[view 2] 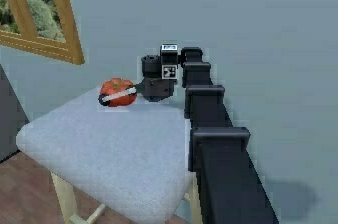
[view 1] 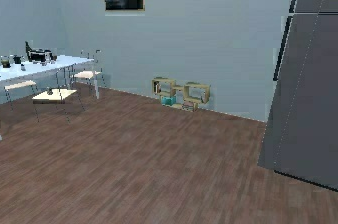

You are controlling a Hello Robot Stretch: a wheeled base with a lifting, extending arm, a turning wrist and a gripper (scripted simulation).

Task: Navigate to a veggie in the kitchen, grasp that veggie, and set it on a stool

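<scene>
Veggie [view 2: 119, 92], round and red like a tomato, is sitting on the far side of the stool [view 2: 107, 150], on its pale cushion, in the arm side view. The arm [view 2: 217, 130] is reaching out over the stool's right edge, and the gripper [view 2: 108, 98] is sitting right at the veggie, with thin fingers [view 2: 127, 91] showing across it. Can't tell jaw state, or whether it's gripping anything, since the veggie is resting on the cushion. A wood-framed window [view 2: 37, 30] is showing top left. In the forward view, a white table [view 1: 47, 68] with chairs [view 1: 55, 95] is standing at left. A low shelf unit [view 1: 182, 94] is sitting against the pale wall, and a dark grey fridge [view 1: 317, 100] is standing at right on the wood floor [view 1: 127, 160].
</scene>
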